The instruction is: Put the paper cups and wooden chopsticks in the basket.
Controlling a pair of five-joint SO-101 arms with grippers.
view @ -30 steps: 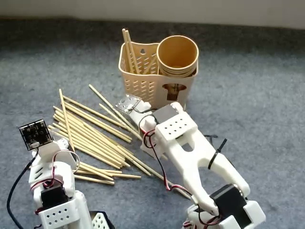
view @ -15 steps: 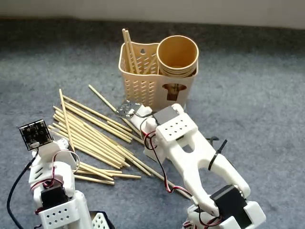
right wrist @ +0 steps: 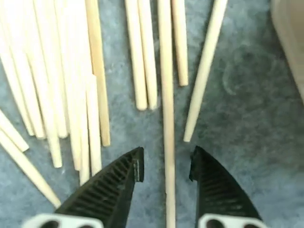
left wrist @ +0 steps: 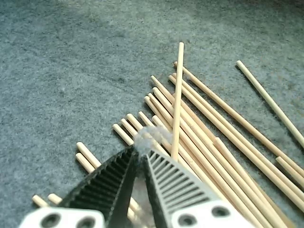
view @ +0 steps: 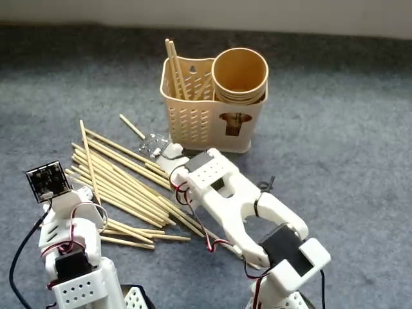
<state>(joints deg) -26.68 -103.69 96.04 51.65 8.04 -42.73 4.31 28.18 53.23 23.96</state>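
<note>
A cream plastic basket (view: 193,119) stands on the grey carpet, holding stacked paper cups (view: 239,74) and a few wooden chopsticks (view: 174,64). Many loose chopsticks (view: 122,180) lie fanned out left of it. My right arm (view: 212,177) leans over the pile's near-basket edge. Its gripper (right wrist: 166,164) is open, low over the carpet, with one chopstick (right wrist: 166,109) running between the fingers. My left gripper (left wrist: 142,145) is shut on nothing but a tuft of fluff, hovering above the chopstick ends (left wrist: 137,123); one stick (left wrist: 177,95) lies crosswise on the pile.
A lone chopstick (view: 132,127) lies apart near the basket's left wall. The basket's corner (right wrist: 290,33) shows beside the right gripper. My left arm's base (view: 71,257) sits at the front left. Bare carpet (view: 335,141) spreads to the right.
My right arm has swung left, away from the basket's front, and come down over the loose chopsticks. The left arm has not moved.
</note>
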